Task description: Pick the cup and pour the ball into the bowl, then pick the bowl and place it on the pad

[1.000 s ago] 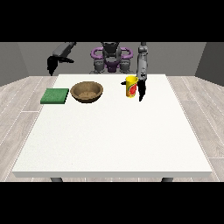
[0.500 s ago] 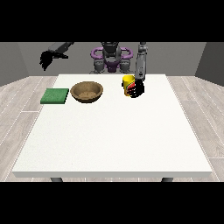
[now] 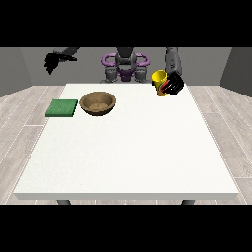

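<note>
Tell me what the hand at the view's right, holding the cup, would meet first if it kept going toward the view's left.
Likely nothing on the table: the hand carries the cup lifted, and the bowl sits lower along that way. Depth is unclear.

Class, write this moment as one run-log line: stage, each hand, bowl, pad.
stage: cup lifted | hand at view's right: holds cup | hand at view's left: raised, off table | bowl: on table | pad: bare

Bare room, white table [image 3: 128, 157], wood-plank floor [image 3: 19, 123], grey walls [image 3: 15, 69]
</note>
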